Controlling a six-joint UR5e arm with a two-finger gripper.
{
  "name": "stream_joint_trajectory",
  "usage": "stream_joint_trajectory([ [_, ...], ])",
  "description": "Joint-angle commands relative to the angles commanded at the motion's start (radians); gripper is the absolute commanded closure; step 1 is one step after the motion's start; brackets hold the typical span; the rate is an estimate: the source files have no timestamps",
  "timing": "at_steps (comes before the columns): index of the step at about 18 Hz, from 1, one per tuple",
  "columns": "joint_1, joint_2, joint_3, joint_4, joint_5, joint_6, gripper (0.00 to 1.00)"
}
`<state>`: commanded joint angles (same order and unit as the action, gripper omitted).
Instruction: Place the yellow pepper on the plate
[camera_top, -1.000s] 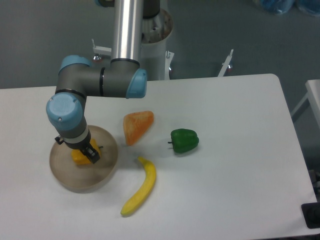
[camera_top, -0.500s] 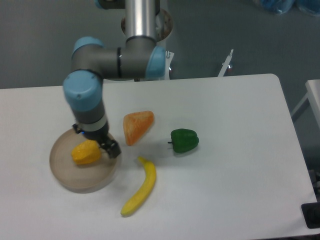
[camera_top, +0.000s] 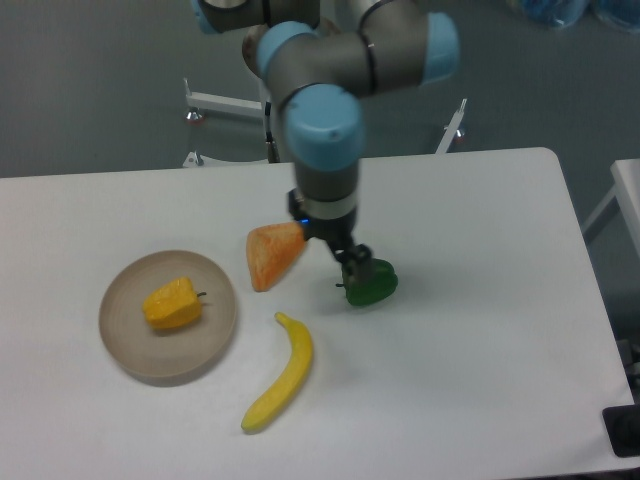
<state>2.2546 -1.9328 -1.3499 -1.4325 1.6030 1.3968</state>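
The yellow pepper (camera_top: 173, 304) lies on the round beige plate (camera_top: 130, 345) at the left of the table, its short dark stem pointing right. My gripper (camera_top: 352, 260) hangs far to the right of the plate, above the left part of the green pepper (camera_top: 372, 284) and next to the orange-pink wedge (camera_top: 272, 252). It holds nothing. Its fingers are small and dark against the green pepper, and they stand wide open.
A long yellow banana (camera_top: 280, 376) lies in front of the wedge, to the right of the plate. The table's right edge (camera_top: 590, 270) and a second surface beyond it are at the far right.
The gripper has left the yellow pepper on the plate and swung right across the table, past the wedge, to above the green pepper. The pepper stays on the plate.
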Motion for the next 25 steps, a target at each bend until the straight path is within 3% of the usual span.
stream_joint_trajectory([
  [3, 0.066, 0.002, 0.002, -0.025, 0.0, 0.135, 0.0],
  [10, 0.146, -0.011, 0.006, -0.028, 0.003, 0.284, 0.0],
  [14, 0.155, -0.028, 0.003, -0.026, 0.025, 0.307, 0.0],
  [25, 0.149, -0.041, 0.009, -0.011, -0.049, 0.292, 0.0],
])
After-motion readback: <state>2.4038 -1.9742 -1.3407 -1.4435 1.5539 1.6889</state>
